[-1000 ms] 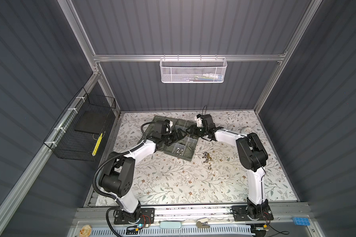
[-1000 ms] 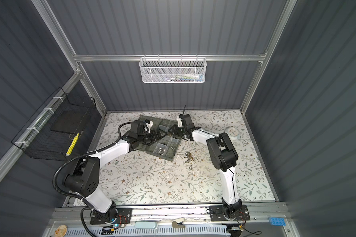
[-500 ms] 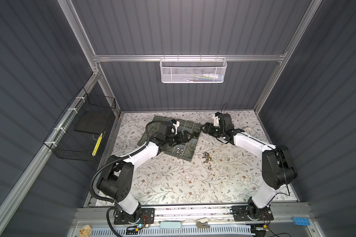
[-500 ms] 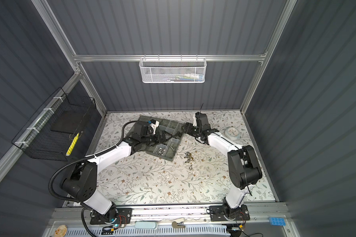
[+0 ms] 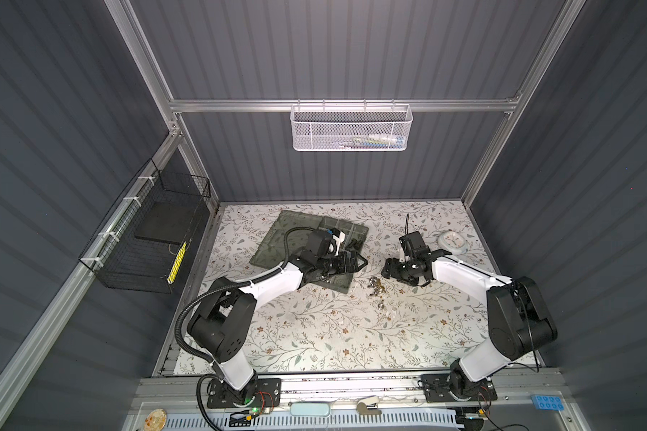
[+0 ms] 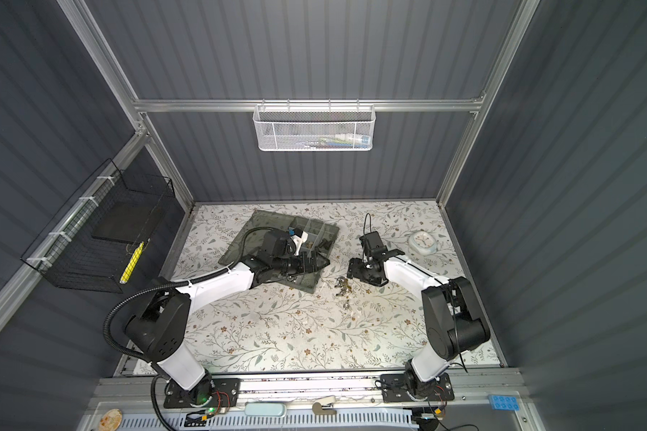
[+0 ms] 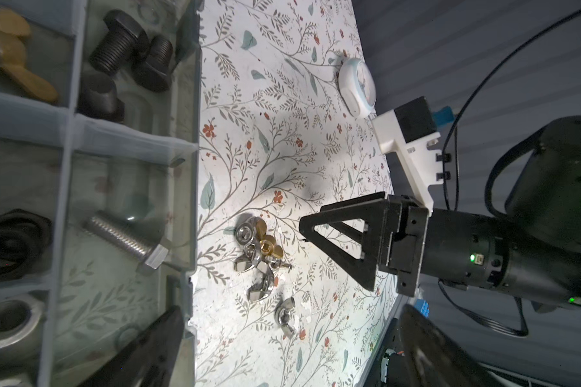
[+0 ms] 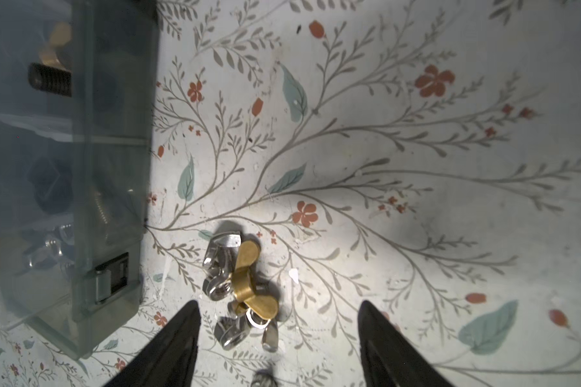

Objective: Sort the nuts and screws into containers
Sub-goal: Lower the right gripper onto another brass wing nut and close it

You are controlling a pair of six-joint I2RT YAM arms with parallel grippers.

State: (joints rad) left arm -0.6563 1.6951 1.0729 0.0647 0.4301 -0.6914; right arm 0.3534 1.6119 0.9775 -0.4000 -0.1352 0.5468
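Right gripper (image 8: 278, 303): jaws spread wide, nothing held, nothing touched. It hangs over the floral mat (image 5: 314, 328) just beside the loose nuts (image 8: 222, 268). In the right wrist view that pile shows in the gap between the two fingers (image 8: 168, 345), closer to the one on the box side. The pile is silver wing-shaped nuts with a brass one (image 8: 254, 295) lying across the top, resting on the mat near the organiser box (image 8: 111, 167) but apart from its wall. Left gripper (image 7: 292, 311): likewise wide open and empty, poised at the box's edge on the pile side, with one finger showing over the compartments (image 7: 121, 187). Box contents as seen from the left wrist:
- Black screws (image 7: 121, 47) are in the corner compartment.
- One silver screw (image 7: 125, 239) lies on its side in the next compartment along the same wall.
- A brass wing nut (image 7: 10, 57) is in the compartment beside the black screws.
- Black rings (image 7: 10, 241) and a large silver nut (image 7: 7, 318) sit in compartments further in.

The lid (image 5: 281, 239) lies flat open on the mat to the left of the box. A white clock (image 5: 452, 242) sits well apart from the pile, toward the back of the mat on the right arm's side. Its face markings are too small to read.
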